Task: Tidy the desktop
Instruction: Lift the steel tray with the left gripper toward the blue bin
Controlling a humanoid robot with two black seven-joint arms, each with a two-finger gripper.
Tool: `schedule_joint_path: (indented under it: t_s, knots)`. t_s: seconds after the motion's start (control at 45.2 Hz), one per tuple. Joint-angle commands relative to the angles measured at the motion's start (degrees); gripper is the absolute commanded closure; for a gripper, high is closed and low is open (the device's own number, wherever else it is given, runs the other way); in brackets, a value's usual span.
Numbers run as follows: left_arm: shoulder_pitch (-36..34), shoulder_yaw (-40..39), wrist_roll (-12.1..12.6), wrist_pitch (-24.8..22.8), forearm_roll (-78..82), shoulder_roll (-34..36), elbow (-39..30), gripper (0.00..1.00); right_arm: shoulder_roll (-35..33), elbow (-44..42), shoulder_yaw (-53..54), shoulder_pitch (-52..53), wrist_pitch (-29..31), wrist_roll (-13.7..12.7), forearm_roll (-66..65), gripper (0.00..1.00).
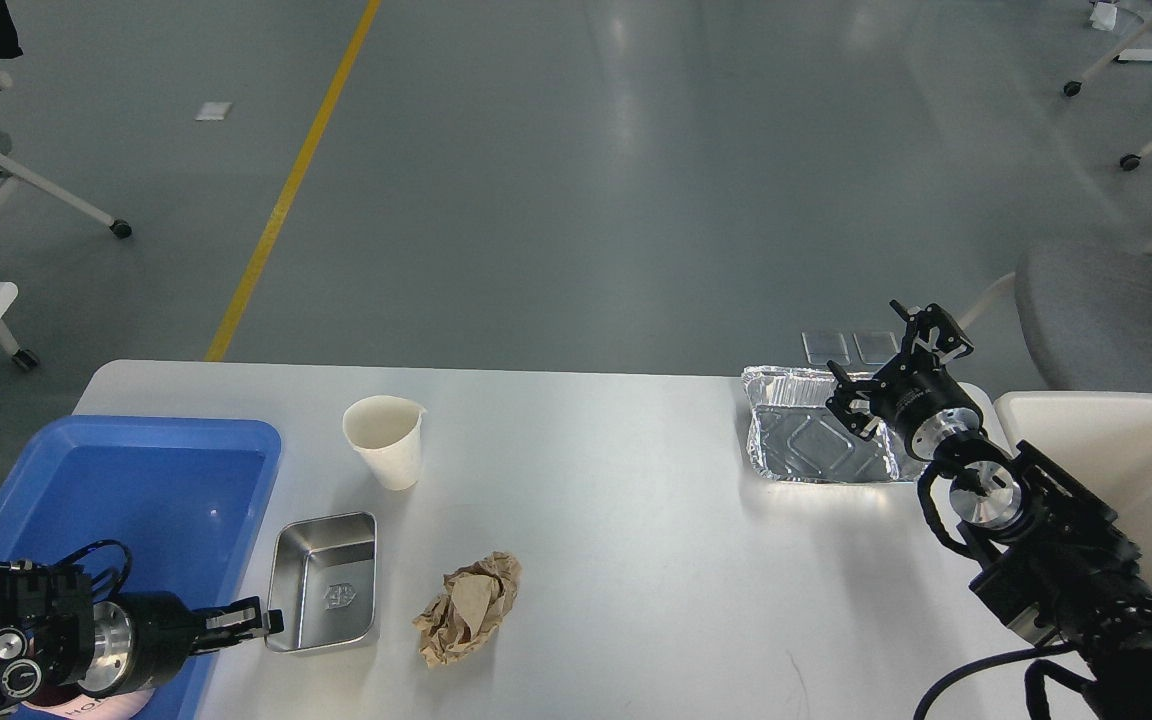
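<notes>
The white desktop (636, 520) carries a paper cup (384, 440), a small steel tray (328, 585), a crumpled brown paper ball (468, 605) and an empty foil tray (811, 440). My left gripper (264, 622) reaches in low from the left. Its thin fingers are closed on the steel tray's near-left rim, beside the blue tray (136, 470). My right gripper (896, 365) hangs open over the foil tray's far right corner, fingers spread wide with nothing between them.
A cream-white bin (1116, 450) stands off the table's right end, behind my right arm. A grey chair (1106, 310) sits beyond it. Two small clear lids (851, 345) lie on the floor past the far edge. The table's far edge runs just behind the foil tray.
</notes>
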Motion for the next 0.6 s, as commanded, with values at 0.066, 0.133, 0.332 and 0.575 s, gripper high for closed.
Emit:
schedule_joint_path:
  t_s: [0.066,0.133,0.332,0.575]
  knots:
    - [-2.07,-2.47,-2.2,-8.44,0.19,6.95,-4.42,1.0,0.24,0.08,0.0,0.0,-0.02,0.01,-0.01,0.0]
    - [-2.43,-3.7,-2.29,-10.29,0.19,9.68,-6.79,1.0,0.24,0.08,0.0,-0.09,-0.02,0.01,-0.01,0.0]
    - [-2.52,-11.43,-2.29,-16.96,0.1,17.41,-11.37,1.0,0.15,0.08,0.0,-0.09,-0.02,0.01,-0.1,0.0]
    - [-2.52,-25.05,-2.64,-28.57,-0.69,24.8,-12.69,1.0,0.15,0.08,0.0,-0.09,0.07,0.01,-0.01,0.0]
